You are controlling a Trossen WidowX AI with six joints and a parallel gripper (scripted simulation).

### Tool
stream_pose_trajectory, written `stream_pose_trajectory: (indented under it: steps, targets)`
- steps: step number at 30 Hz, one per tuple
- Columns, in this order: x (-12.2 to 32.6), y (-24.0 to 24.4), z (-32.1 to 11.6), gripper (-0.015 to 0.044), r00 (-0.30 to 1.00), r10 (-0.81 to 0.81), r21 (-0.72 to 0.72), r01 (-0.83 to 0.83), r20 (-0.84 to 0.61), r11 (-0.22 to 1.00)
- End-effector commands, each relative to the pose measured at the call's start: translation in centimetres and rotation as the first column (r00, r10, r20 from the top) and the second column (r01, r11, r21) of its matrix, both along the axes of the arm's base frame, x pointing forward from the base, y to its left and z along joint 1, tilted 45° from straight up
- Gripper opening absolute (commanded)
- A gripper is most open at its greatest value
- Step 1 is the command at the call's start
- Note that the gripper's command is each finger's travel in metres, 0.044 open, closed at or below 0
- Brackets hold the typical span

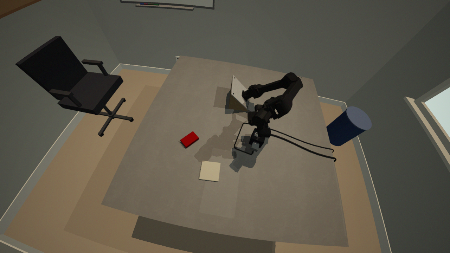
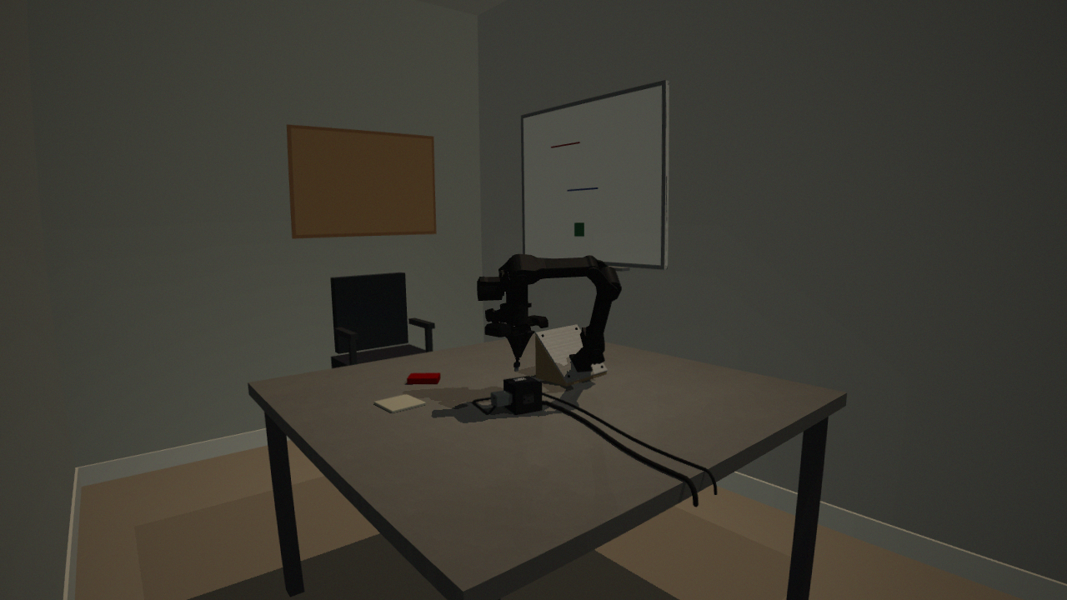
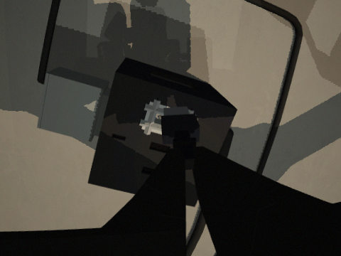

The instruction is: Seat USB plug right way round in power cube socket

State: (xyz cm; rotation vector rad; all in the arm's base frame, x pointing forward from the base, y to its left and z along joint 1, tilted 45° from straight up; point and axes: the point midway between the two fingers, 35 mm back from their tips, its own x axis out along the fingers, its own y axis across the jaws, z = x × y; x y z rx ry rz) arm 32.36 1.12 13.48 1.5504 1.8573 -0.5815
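Observation:
My gripper (image 2: 516,362) (image 3: 185,158) is shut on the USB plug (image 2: 516,368) (image 3: 180,124), a small dark block with a grey edge. It points down and hangs a little above the black power cube (image 1: 257,141) (image 2: 523,396) (image 3: 115,163). The wrist view shows the silver-framed socket (image 3: 153,117) on the cube's top, just left of the plug and partly covered by it. The plug's metal end is mostly hidden in that view, and I cannot tell which way round it is.
A grey block (image 1: 255,145) (image 2: 500,399) (image 3: 72,103) sticks out of the cube's side. Black cables (image 1: 299,145) (image 2: 623,440) (image 3: 284,85) lie around it and over the table edge. A wedge stand (image 1: 237,88), a red box (image 1: 189,139) and a cream pad (image 1: 210,171) also stand on the table.

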Motion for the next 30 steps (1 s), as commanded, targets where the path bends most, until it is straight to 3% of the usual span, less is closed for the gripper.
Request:
stream_pose_trajectory:
  steps: [1, 12, 30]
  targets:
    - [0.02, 0.00, -0.02, 0.0000, 0.996, -0.066, -0.012, 0.065, -0.062, 0.998]
    - [0.02, 0.00, -0.02, 0.0000, 0.936, -0.258, -0.067, 0.249, -0.239, 0.966]
    - [0.03, 0.07, -0.01, 0.0000, 0.936, -0.258, -0.066, 0.249, -0.239, 0.966]
